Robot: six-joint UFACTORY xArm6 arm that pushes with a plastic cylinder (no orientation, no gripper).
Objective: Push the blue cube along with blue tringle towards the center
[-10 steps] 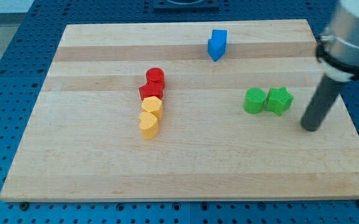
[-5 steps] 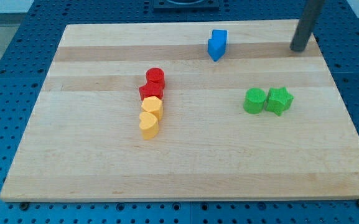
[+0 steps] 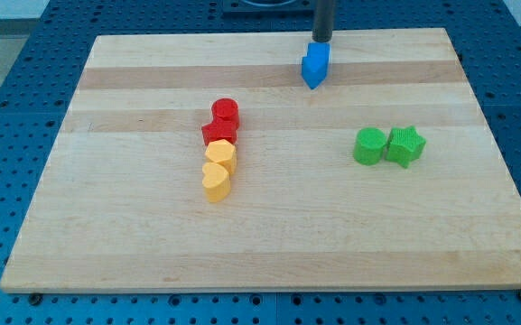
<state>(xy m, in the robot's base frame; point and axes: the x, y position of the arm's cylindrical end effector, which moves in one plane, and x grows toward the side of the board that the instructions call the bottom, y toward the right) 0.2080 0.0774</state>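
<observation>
The blue cube point(image 3: 320, 54) and the blue triangle point(image 3: 311, 70) sit touching each other near the top of the wooden board point(image 3: 269, 226), a little right of its middle line. The triangle lies just below and left of the cube. My tip point(image 3: 320, 41) stands at the cube's top edge, right behind it and apparently touching it. The rod rises straight out of the view's top.
A red cylinder point(image 3: 226, 111) and a red star-like block point(image 3: 218, 132) stand in a column with two yellow blocks point(image 3: 217, 171) left of centre. Two green blocks point(image 3: 387, 145) sit side by side at the right.
My tip has swept from the right side of the board up to the top right corner, then left to just behind the blue cube. No block has moved.
</observation>
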